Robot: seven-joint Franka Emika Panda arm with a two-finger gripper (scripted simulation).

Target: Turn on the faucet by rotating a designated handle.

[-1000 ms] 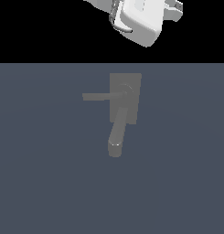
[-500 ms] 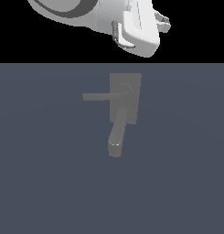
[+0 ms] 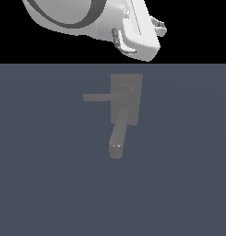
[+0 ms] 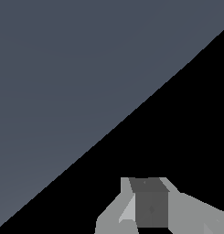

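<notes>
A: Exterior cam looked steeply down on the grey floor [image 3: 40, 184], faucet [image 3: 126, 108] mid-frame, arm [image 3: 86, 18] cropped at top.

B: Wrist cam sat close behind the gripper [image 4: 150, 205], facing floor [image 4: 63, 91] obliquely; overlap was floor only.

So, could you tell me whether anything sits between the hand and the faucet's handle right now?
Nothing visible does. In the exterior view the hand is at the top of the picture, apart from the faucet, and only bare grey floor lies around the handle, which points toward the exterior view's left. The wrist view shows no faucet.
</notes>
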